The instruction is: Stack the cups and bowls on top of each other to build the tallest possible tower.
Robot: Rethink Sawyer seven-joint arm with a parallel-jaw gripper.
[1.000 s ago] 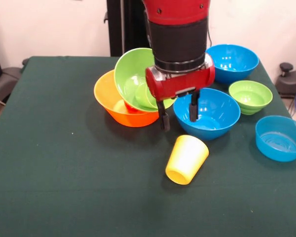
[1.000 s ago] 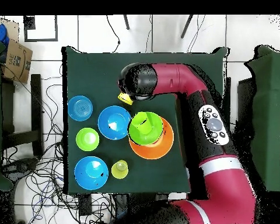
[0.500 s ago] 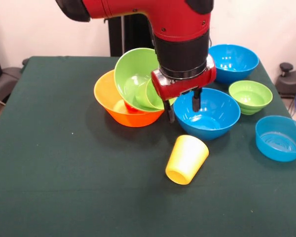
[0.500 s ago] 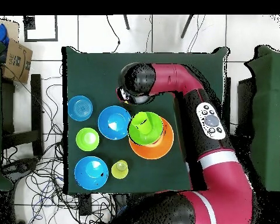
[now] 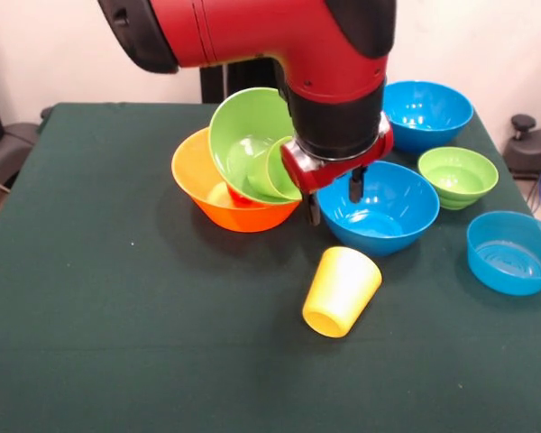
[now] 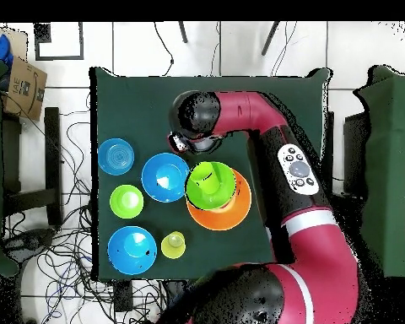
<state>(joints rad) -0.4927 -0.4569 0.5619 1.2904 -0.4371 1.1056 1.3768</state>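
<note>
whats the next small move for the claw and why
Probably drop toward the yellow cup, which lies on its side apart from the bowls. The open, empty claw hangs between the orange bowl and blue bowl.

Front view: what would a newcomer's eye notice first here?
First, the big red and black arm coming down at the centre, its gripper open over the rim of a medium blue plastic bowl. Beside it, a large lime green bowl sits tilted in the large orange bowl. In front, a bright yellow plastic cup lies on its side.
</note>
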